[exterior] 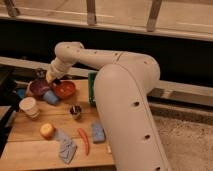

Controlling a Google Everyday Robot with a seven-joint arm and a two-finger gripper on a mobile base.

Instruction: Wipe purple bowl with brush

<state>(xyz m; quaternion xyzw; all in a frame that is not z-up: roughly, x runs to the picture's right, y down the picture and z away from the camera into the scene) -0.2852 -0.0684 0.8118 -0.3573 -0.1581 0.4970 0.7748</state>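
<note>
The purple bowl (pixel 39 87) is a small dark maroon bowl at the back left of the wooden table (pixel 30 131). The orange-red bowl (pixel 64 89) sits right beside it. My white arm reaches over from the right, and the gripper (pixel 53 79) hangs well above the gap between the two bowls, over the purple bowl's right rim. A dark object at the gripper's tip may be the brush, but I cannot make it out.
A white paper cup (pixel 29 107) stands front left. A small metal cup (pixel 75 111), a yellow-red fruit (pixel 47 130), a red chili (pixel 84 140), a blue sponge (pixel 98 132), a grey cloth (pixel 66 148) and a green item (pixel 92 89) lie on the table.
</note>
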